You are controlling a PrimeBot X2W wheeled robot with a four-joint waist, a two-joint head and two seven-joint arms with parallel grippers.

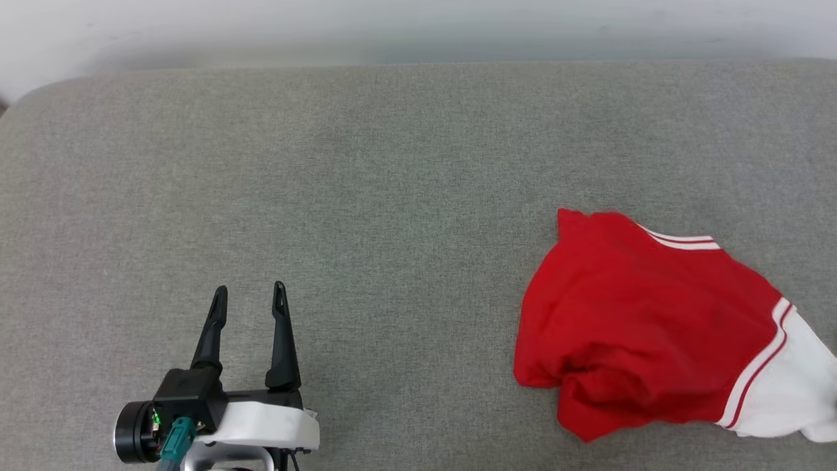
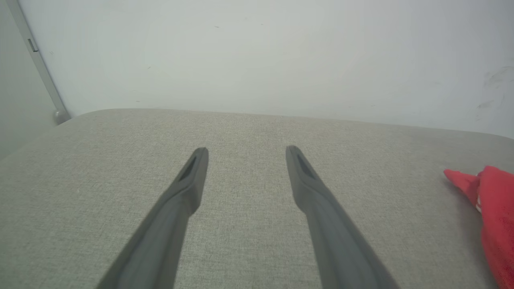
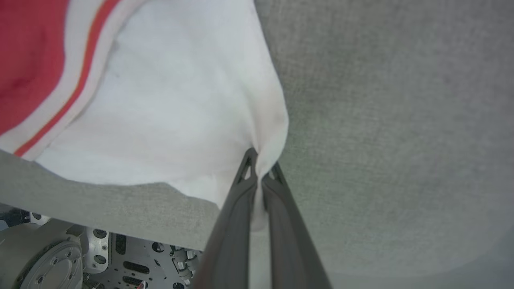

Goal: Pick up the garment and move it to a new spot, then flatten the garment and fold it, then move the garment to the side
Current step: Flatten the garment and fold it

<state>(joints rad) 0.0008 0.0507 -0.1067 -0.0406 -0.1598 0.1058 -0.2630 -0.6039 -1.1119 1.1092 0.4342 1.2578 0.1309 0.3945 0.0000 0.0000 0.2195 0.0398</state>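
- Grey woven fabric covers the worktop [image 1: 392, 163], which runs back to a pale wall [image 2: 257, 52].
- The garment [image 1: 641, 327] lies rumpled at the right side of the worktop, near its front edge. The red body is bunched into soft folds.
- A white sleeve [image 1: 791, 386] trails toward the right edge of the head view, joined to the red cloth by thin red-and-white stripes [image 1: 758, 366]. A second striped seam shows at the garment's far edge.
- In the right wrist view, the right end effector [image 3: 262, 162] is closed on the hem of that white sleeve [image 3: 168, 100]. A pinch of cloth is gathered between its two dark fingers [image 3: 237, 224].
- Beyond the worktop's front edge, the same view shows part of the robot's pale metal body [image 3: 60, 257].
- The left end effector [image 1: 250, 294] sits at the lower left, well apart from the garment. Its fingers are spread wide with nothing between them.
- In the left wrist view, this end effector [image 2: 247, 154] points across bare fabric, with the garment's red edge [image 2: 496, 208] at far right.
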